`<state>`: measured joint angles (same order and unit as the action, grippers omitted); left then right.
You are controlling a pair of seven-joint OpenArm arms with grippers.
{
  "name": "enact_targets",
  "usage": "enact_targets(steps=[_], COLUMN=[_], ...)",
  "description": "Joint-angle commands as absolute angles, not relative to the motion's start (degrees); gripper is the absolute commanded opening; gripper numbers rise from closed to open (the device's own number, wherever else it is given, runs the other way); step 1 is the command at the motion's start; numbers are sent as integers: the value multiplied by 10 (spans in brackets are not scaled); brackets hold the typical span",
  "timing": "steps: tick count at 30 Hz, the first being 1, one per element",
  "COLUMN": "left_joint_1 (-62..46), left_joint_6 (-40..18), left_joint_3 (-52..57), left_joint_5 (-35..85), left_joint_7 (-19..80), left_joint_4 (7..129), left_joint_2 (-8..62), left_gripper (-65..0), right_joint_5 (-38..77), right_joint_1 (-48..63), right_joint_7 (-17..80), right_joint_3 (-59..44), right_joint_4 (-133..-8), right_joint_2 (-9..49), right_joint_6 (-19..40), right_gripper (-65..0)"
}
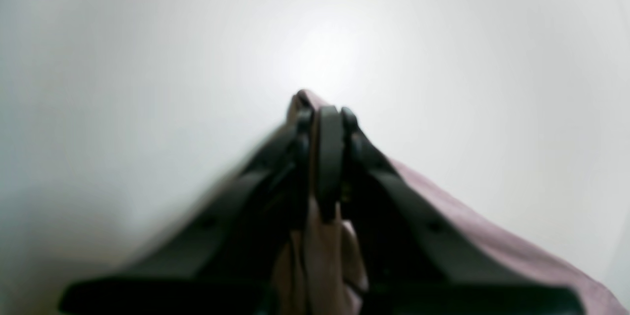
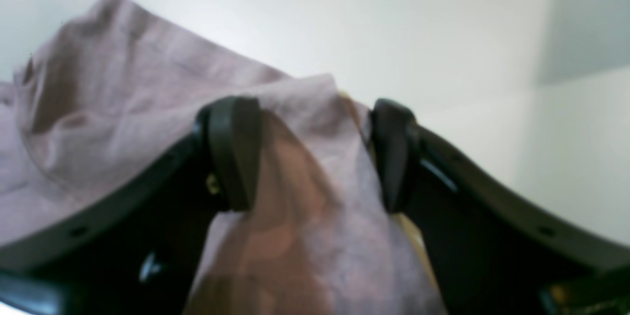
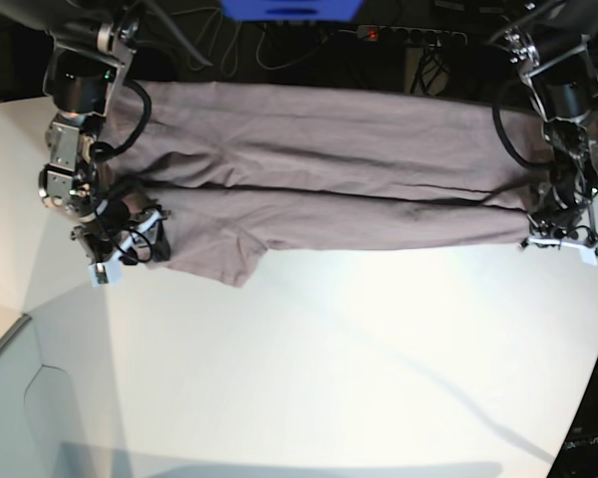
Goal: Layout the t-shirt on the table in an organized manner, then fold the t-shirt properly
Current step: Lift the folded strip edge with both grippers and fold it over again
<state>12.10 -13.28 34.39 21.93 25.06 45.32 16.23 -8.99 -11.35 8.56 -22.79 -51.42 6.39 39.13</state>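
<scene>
T-shirt [image 3: 329, 179] stretched across far table [image 3: 359, 358], left gripper [image 1: 325, 123] pinching its edge, right gripper [image 2: 310, 152] spread around a fold, cables [image 3: 279, 45] behind.

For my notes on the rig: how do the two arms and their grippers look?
Both arms are metallic grey and black with looping black cables. The left gripper and right gripper have curved matte black fingers with rounded black pads; small white parts sit near each wrist.

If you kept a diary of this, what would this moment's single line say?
left hand: shut on t-shirt edge | right hand: open, cloth between fingers | t-shirt: stretched between both hands over table
</scene>
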Motion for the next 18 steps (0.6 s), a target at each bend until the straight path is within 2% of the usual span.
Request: enact_targets(steps=[1, 3, 5, 8, 14, 18], left_joint_1=[128, 128, 128, 128, 128, 128], left_joint_6=[-133, -133, -133, -133, -133, -133], left_joint_3=[344, 344, 344, 343, 343, 343], left_joint_5=[219, 219, 219, 219, 219, 218], left_joint_7=[247, 247, 247, 247, 247, 247], left_joint_4=[461, 461, 461, 461, 461, 461], left_joint_2=[173, 173, 173, 172, 172, 173], left_gripper=[-650, -650, -650, -650, -650, -650], right_joint_5=[-93, -93, -93, -93, -93, -93], right_joint_1=[-117, -117, -117, -116, -116, -116], right_joint_7=[94, 94, 94, 94, 94, 94], right_joint_3=[-229, -229, -229, -228, -228, -228], right_joint_4=[-518, -518, -518, -518, -518, -520], right_joint_2=[71, 71, 71, 71, 71, 71], right_joint_6=[400, 400, 400, 400, 400, 400], right_gripper=[-288, -292, -323, -415, -641, -650])
